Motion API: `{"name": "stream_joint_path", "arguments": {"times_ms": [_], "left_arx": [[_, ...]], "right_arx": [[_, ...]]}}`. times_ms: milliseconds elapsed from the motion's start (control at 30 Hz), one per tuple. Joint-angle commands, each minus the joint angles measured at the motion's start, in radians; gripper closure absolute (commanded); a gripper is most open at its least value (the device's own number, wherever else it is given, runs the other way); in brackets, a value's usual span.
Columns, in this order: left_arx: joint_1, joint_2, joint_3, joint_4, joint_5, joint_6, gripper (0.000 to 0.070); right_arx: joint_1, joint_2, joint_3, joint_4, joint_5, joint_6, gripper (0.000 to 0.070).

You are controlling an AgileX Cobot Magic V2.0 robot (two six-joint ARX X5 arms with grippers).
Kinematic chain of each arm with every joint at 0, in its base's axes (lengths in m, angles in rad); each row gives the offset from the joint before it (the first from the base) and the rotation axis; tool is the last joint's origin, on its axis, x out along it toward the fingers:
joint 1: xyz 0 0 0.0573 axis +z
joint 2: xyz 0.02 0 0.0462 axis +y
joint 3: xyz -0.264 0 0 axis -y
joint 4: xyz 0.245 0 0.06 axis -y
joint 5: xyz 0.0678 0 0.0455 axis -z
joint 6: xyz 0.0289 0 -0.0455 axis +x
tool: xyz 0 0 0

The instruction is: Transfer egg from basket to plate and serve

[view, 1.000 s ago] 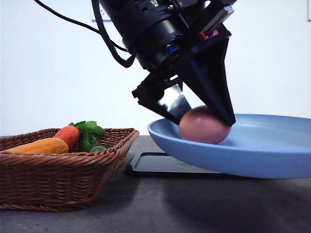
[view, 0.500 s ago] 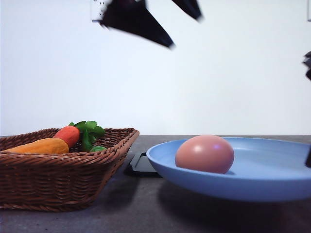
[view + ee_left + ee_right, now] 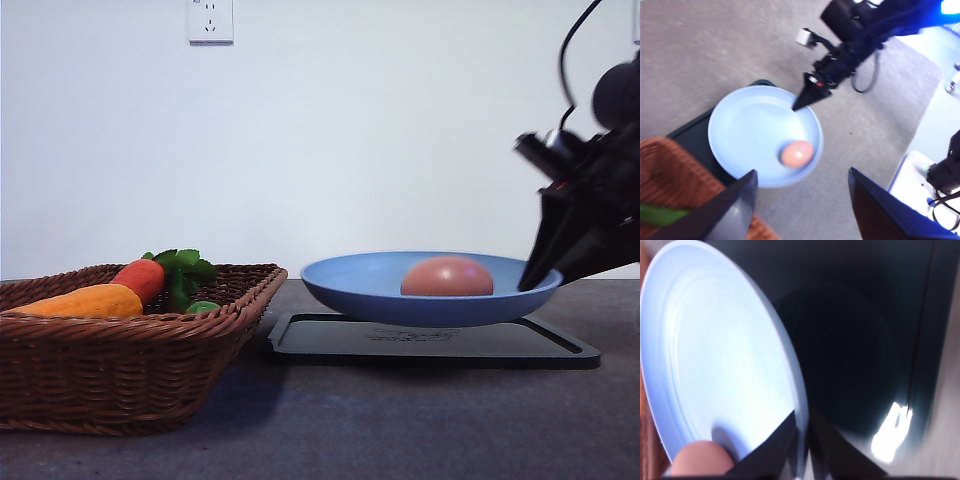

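Resting in the light-blue plate (image 3: 370,290), right of centre in the front view, is the pinkish egg (image 3: 447,276). At the right edge of that frame the right gripper (image 3: 540,275) pinches the plate's rim, its fingers closed narrowly on either side of the edge, with the plate raised above the black tray (image 3: 330,345). At lower left stands the wicker basket (image 3: 120,375), containing a carrot toy (image 3: 100,292). Seen from its wrist camera, the left gripper (image 3: 800,205) is spread wide and holds nothing.

matte black arm (image 3: 600,190) with wedge fingers, looping black cable (image 3: 572,50).
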Motion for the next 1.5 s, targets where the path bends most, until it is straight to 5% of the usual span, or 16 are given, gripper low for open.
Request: {"name": "stream_joint_path", "arguments": {"times_ms": [0,400,600,700,933,1100,1233,1467], "left_arx": [[0.004,-0.004,0.022,-0.006,-0.003,0.003,0.0326],[0.026,-0.020,0.022,-0.067,-0.003,0.006,0.0326],[0.026,-0.020,0.022,-0.067,-0.003,0.006,0.0326],[0.026,-0.020,0.022,-0.066,-0.003,0.006,0.0326],[0.027,-0.019,0.022,-0.055,-0.011,0.024,0.0362],[0.034,0.002,0.022,-0.013,-0.096,0.032,0.0509],[0.051,0.031,0.022,-0.010,-0.159,0.036,0.0688],[0.131,0.067,0.009,-0.008,-0.270,0.062,0.0700]], "right_arx": [[-0.001,0.062,0.055,0.004,-0.006,0.004,0.0700],[0.000,0.218,0.166,-0.001,0.020,0.019,0.0700],[0.000,0.218,0.167,0.005,0.022,0.019,0.0484],[-0.001,0.216,0.177,-0.003,0.021,0.018,0.0466],[-0.037,0.157,0.228,-0.139,0.022,-0.016,0.0466],[-0.059,0.026,0.229,-0.211,0.043,-0.049,0.0533],[-0.042,-0.111,0.227,-0.260,0.149,-0.098,0.0674],[0.105,-0.357,0.182,-0.270,0.415,-0.120,0.0700]]}}
